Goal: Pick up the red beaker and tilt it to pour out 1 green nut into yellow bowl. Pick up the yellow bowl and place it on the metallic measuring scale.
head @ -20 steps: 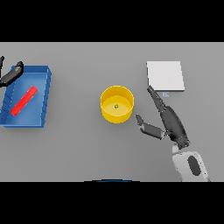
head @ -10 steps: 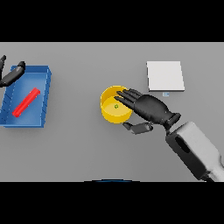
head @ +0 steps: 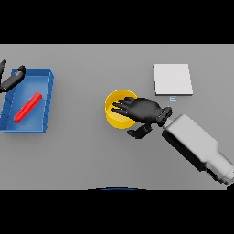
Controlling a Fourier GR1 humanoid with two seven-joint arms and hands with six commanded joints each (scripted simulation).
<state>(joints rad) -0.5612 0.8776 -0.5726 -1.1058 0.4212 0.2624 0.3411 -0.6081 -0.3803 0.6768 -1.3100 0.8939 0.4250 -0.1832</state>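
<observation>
Yellow bowl point(head: 114, 116) under right hand point(head: 142, 111)

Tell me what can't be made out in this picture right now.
Head view only:
- Inside of the yellow bowl: covered by the right hand, so no nut shows.
- Whether that hand touches the bowl: cannot tell.
- Left hand: cut off by the left edge.
- Display on the scale: too small.
</observation>
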